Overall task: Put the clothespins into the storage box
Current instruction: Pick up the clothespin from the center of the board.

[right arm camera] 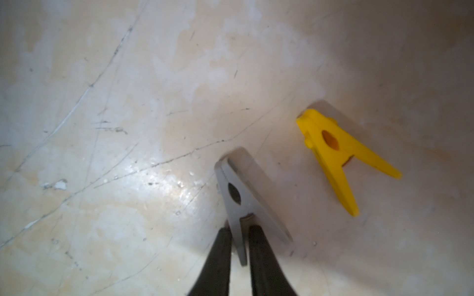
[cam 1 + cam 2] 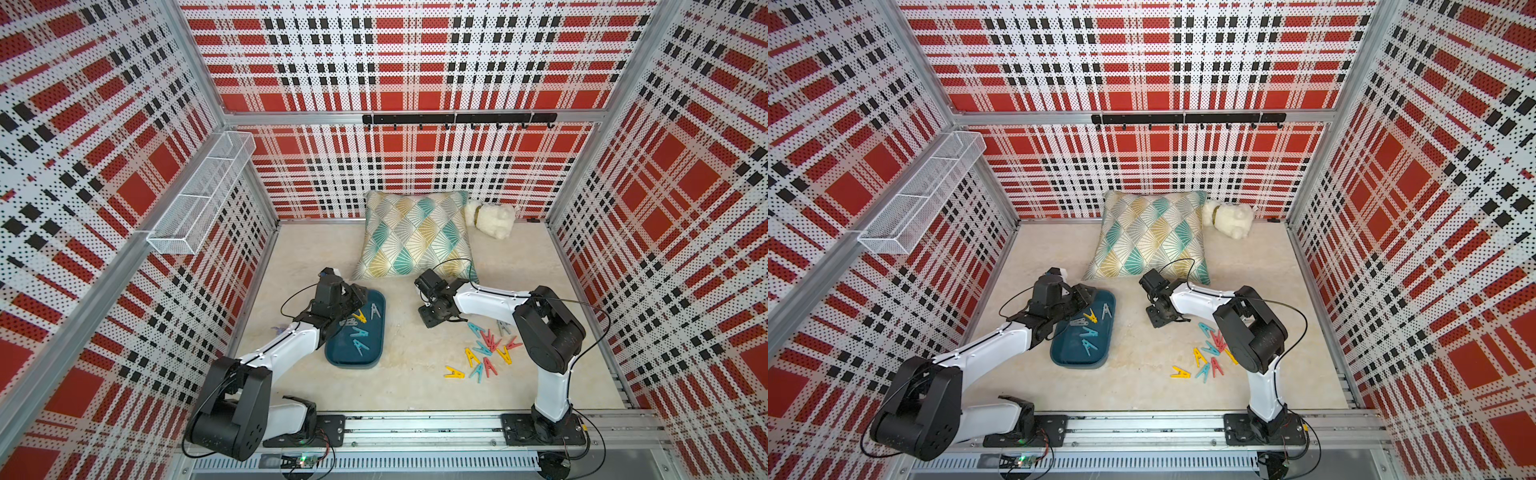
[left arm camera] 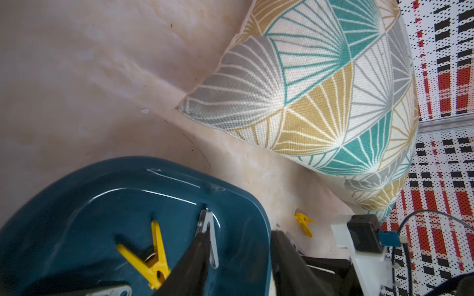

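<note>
A patterned pillow [image 2: 415,237] is lying at the back of the table [image 2: 415,374], a cream plush toy [image 2: 492,220] sitting just beside it. A wire basket [image 2: 203,195] is hanging on a side wall, a black hook rail [image 2: 459,119] on the plaid back wall [image 2: 415,62].

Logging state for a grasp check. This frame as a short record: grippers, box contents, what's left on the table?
left gripper: open, empty, over the storage box
right gripper: closing around one leg of a grey clothespin, low over the table
in box: five clothespins visible, one yellow, two grey, two teal
yellow clothespin: on the table beside the grey one, not touching
loose pile: roughly ten more by the right arm
clutter: cushion at the back
</note>
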Motion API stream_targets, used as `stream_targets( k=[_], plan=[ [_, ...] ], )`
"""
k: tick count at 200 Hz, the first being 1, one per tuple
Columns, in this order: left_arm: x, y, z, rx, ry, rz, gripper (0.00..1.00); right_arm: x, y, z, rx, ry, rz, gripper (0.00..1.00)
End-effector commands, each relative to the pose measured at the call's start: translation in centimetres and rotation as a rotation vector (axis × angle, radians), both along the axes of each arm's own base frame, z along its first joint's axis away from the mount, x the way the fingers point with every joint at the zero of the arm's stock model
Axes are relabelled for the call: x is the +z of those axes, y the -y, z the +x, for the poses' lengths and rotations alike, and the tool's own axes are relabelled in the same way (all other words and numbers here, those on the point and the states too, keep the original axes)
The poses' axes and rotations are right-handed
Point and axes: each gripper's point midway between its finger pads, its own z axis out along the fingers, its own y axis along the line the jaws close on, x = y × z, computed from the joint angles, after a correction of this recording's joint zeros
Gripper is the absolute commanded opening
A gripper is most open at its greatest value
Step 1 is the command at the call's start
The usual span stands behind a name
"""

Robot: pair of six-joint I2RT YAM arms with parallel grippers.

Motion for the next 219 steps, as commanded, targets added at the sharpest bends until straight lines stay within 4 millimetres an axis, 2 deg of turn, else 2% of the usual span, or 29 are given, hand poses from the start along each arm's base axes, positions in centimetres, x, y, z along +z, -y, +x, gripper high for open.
stream_targets(
  k=[1, 35, 81, 138, 219],
  plan=[
    [0.9, 0.4, -0.4, -0.011, 0.03, -0.012, 0.44, -0.5, -0.2, 0.1, -0.005, -0.015, 0.016, 0.07],
    [2.2, 1.4, -0.7, -0.029, 0.056, -0.031, 0.44, 0.4, -0.6, -0.9, -0.015, -0.034, 0.079, 0.0],
    [4.1, 3.5, -0.7, -0.063, 0.084, -0.008, 0.46, 3.0, -0.8, -2.1, -0.029, -0.029, 0.169, 0.0],
    [4.1, 5.4, -1.3, -0.098, 0.079, -0.007, 0.47, 6.6, -0.9, -2.8, -0.029, -0.003, 0.238, 0.0],
    [3.9, 9.4, -1.9, -0.177, 0.068, -0.032, 0.49, 11.0, -1.6, -3.7, -0.023, 0.009, 0.352, 0.0]
  ],
)
